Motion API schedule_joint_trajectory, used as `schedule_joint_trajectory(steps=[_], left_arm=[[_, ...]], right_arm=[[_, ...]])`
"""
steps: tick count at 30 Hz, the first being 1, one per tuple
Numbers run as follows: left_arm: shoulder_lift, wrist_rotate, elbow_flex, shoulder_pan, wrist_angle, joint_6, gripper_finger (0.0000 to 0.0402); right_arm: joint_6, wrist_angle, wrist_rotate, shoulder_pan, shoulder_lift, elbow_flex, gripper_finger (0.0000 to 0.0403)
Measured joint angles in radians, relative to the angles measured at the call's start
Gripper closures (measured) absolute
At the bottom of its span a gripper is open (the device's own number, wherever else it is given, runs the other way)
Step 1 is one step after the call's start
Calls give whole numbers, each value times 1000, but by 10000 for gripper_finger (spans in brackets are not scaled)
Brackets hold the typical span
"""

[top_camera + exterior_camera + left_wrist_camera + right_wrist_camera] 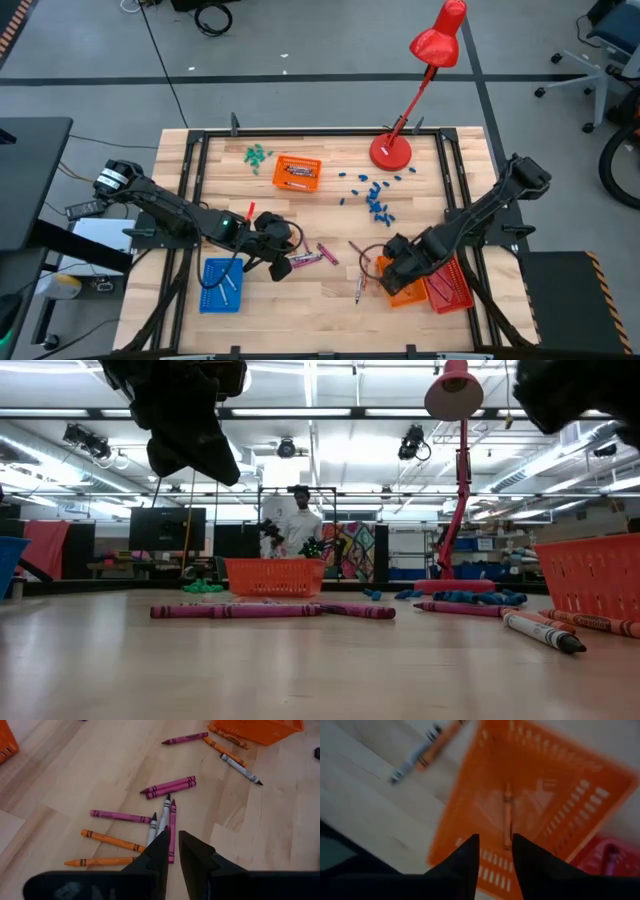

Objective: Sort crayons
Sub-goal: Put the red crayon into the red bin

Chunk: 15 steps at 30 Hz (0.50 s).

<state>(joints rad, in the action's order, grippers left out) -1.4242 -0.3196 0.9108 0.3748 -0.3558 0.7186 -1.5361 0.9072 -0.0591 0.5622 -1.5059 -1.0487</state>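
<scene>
Crayons (168,786) in magenta, orange, grey-white, lying flat, scattered on wood, 1 orange crayon (508,817) inside orange tray (580,795)

Even, bright light falls from ceiling strip lamps (330,415) visible in the low view, leaving only faint, soft shadows on the pale tabletop (300,210). The right wrist view is strongly motion-blurred. The left wrist view is sharp on the wood, while its near dark fingers (160,857) look soft.
</scene>
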Motion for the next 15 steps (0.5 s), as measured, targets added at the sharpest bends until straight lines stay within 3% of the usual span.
schedule_joint_trajectory(steps=[6,15], left_arm=[[0,11,0,0,1,0,349],[0,11,0,-9,4,-5,349]], right_arm=[[135,3,101,-92,45,-63,280],[455,-105,102,-283,-65,-73,280]])
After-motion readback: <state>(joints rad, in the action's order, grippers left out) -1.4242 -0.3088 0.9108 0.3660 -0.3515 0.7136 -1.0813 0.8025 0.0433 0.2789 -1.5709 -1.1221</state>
